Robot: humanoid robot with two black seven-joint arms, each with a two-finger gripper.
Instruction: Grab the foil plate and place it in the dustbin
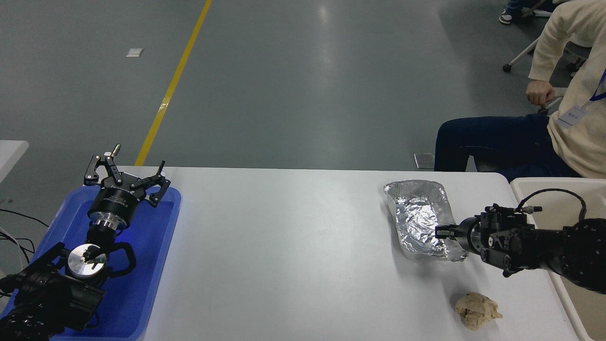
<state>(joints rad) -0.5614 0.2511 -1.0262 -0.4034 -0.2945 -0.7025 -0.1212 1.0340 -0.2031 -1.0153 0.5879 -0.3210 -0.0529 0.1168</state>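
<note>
The foil plate (421,218) lies on the white table at the right, crinkled and shiny, long side running away from me. My right gripper (441,231) comes in from the right and sits low at the plate's near right rim, touching or just over it. The cream dustbin (524,185) stands off the table's right edge, partly hidden behind my right arm. My left gripper (125,176) is parked open over the blue tray at the lower left.
A crumpled beige paper wad (477,310) lies near the table's front right. A blue tray (156,265) sits at the left edge. A person in a cream sweater (575,118) sits at the far right, behind the dustbin.
</note>
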